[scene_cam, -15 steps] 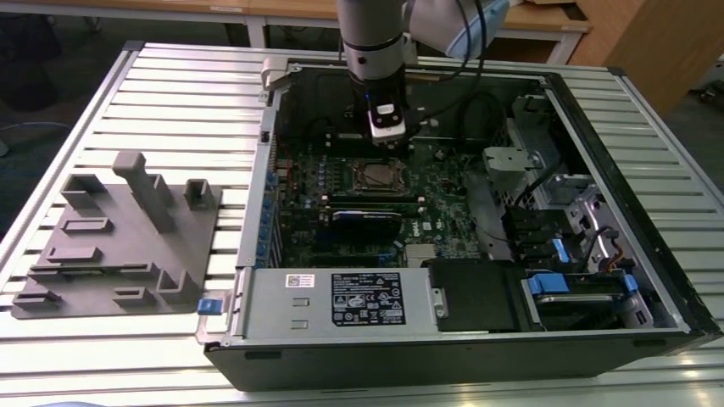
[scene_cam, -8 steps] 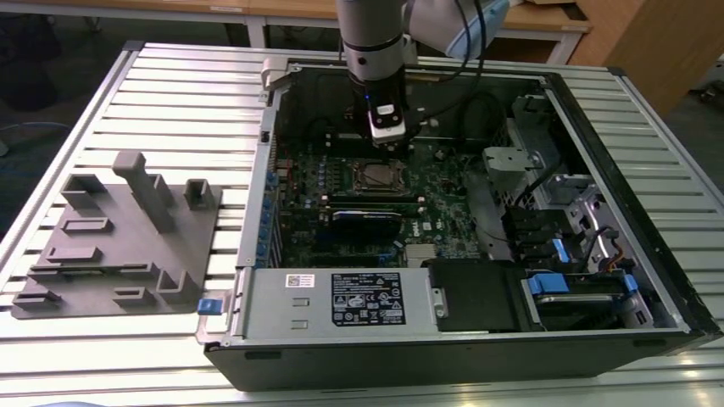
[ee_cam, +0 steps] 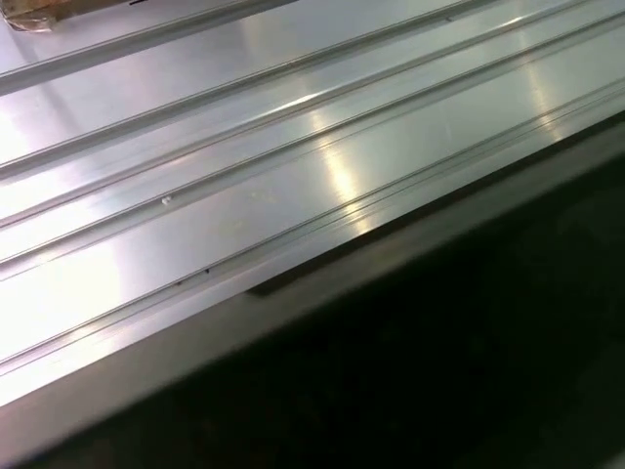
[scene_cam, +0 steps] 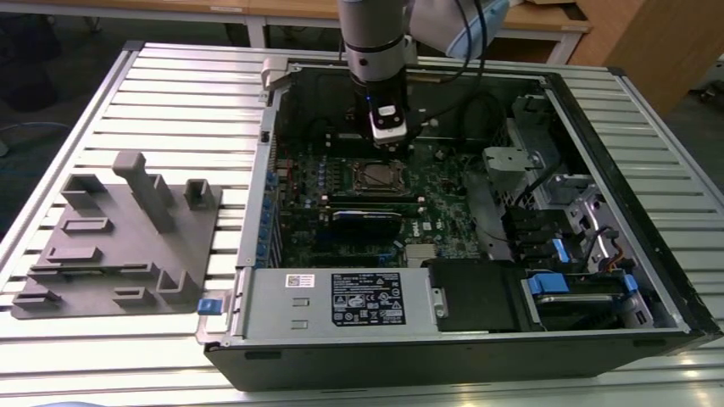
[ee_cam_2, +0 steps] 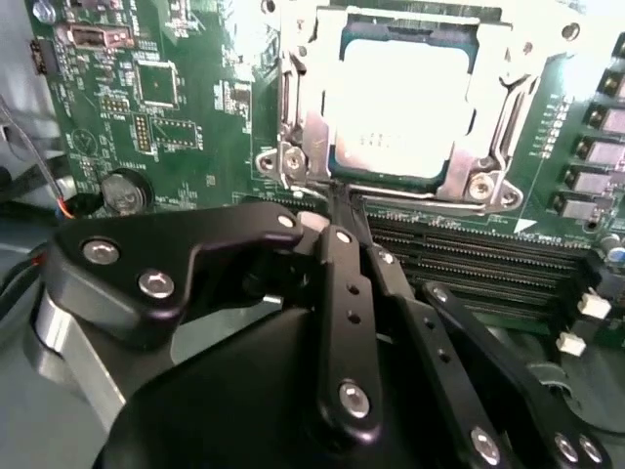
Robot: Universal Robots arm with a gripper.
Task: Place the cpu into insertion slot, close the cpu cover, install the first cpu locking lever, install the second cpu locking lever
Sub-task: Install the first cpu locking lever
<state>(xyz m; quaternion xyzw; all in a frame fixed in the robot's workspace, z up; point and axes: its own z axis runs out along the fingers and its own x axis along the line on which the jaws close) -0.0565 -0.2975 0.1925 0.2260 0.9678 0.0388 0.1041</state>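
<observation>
One claw (ee_cam_2: 337, 210), its fingers drawn together on nothing, is held just beside the insertion slot (ee_cam_2: 395, 98), where the cpu (ee_cam_2: 395, 103) is seated under the closed cpu cover (ee_cam_2: 303, 127). Print stays unread.

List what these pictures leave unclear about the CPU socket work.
- Locking levers: in the second wrist view the claw hides a small bit of the near rim of the cpu cover, so whether they are latched is unclear.
- cpu: glare washes out its top there.
- insertion slot: too small in the exterior view to judge seating.
</observation>
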